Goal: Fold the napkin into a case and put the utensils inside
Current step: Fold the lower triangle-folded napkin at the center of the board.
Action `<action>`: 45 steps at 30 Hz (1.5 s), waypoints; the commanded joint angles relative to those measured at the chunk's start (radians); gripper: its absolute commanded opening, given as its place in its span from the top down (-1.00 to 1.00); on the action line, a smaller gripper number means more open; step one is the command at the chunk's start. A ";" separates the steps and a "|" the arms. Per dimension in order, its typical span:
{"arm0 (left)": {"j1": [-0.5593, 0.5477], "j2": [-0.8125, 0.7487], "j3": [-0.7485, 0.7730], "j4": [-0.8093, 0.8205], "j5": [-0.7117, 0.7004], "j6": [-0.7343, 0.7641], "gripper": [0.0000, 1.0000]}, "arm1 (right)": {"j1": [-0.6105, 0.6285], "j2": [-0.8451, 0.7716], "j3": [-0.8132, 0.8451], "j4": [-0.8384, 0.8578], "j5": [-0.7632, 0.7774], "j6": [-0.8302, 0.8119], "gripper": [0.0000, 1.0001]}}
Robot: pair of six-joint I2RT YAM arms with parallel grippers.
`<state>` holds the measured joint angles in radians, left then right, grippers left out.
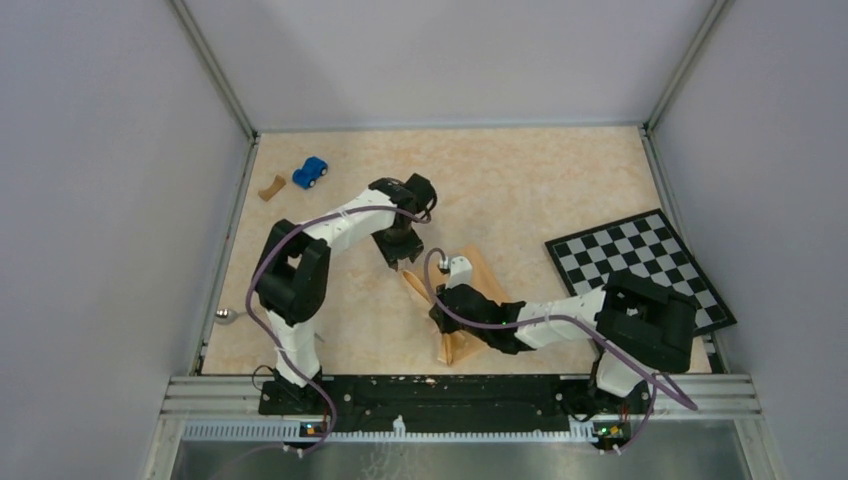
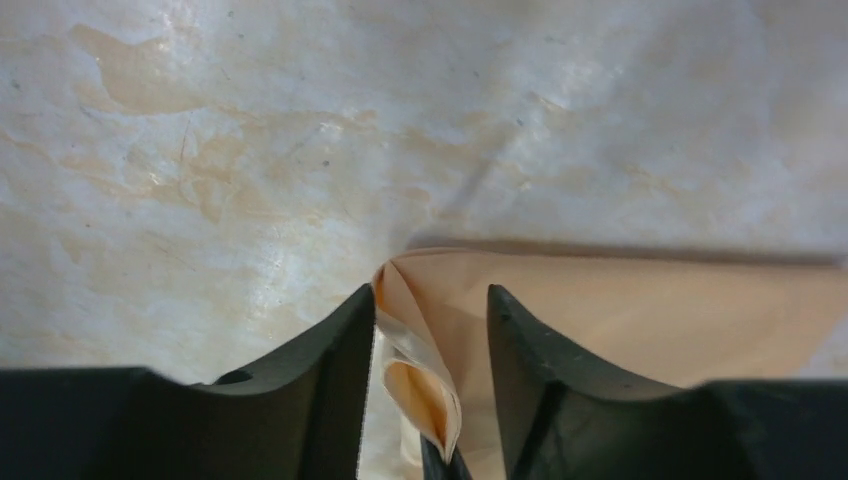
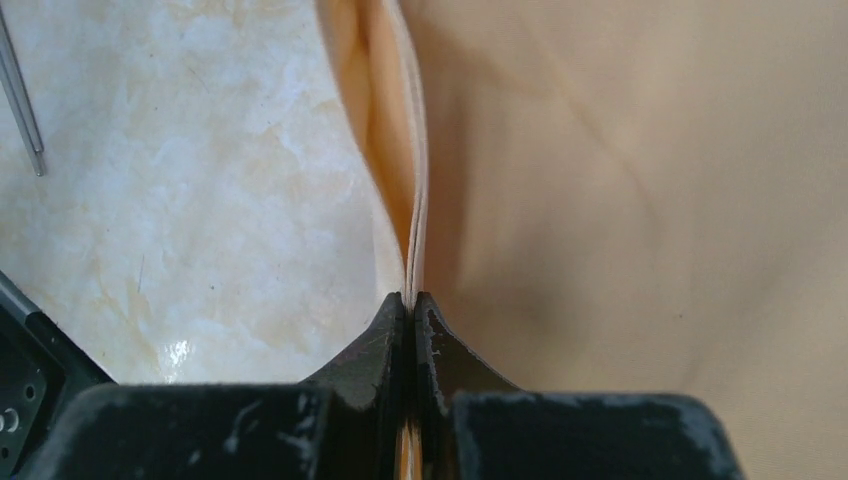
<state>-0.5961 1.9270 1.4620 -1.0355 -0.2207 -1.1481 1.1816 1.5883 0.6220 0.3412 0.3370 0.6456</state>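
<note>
Between the right fingers (image 3: 411,312), pressed fully together, sat the stacked edges of the napkin (image 3: 620,200), several thin layers pinched right at the tips. Across the cloth the left fingers (image 2: 358,335) stood apart, with a curled, folded corner of the same napkin loose in the gap and not clamped.

Outward from both, the napkin lay loosely folded in a broad sheet near the middle of the worktop (image 1: 520,180), between the two arms. It was well apart from the checkerboard (image 1: 640,265) on the right and the blue toy car (image 1: 310,172) at the far left. One thin silvery utensil (image 3: 22,100) lay on the bare worktop beside the cloth.

The napkin looked light, soft and limp, so its layers would likely slide over one another and a fold would spring open once let go. The best hold seemed to be at an edge or corner where all the layers meet, with the fingers closed completely, since the cloth was so thin. The utensil looked stiff, slick and flat to the surface, so it would probably be harder to catch
</note>
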 commanded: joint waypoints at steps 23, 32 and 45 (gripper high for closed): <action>0.073 -0.549 -0.520 0.598 0.307 0.314 -0.64 | -0.193 -0.198 -0.255 0.245 -0.193 0.297 1.00; 0.079 -0.411 -0.507 0.551 0.432 0.111 -0.80 | -0.194 -0.175 -0.247 0.270 -0.210 0.291 1.00; 0.077 -0.227 -0.467 0.618 0.472 0.125 -0.43 | -0.194 -0.164 -0.250 0.290 -0.229 0.287 1.00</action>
<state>-0.5205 1.6756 0.9512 -0.4549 0.2539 -1.0309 0.9966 1.4193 0.3710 0.5747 0.1108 0.9363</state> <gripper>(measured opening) 0.753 0.014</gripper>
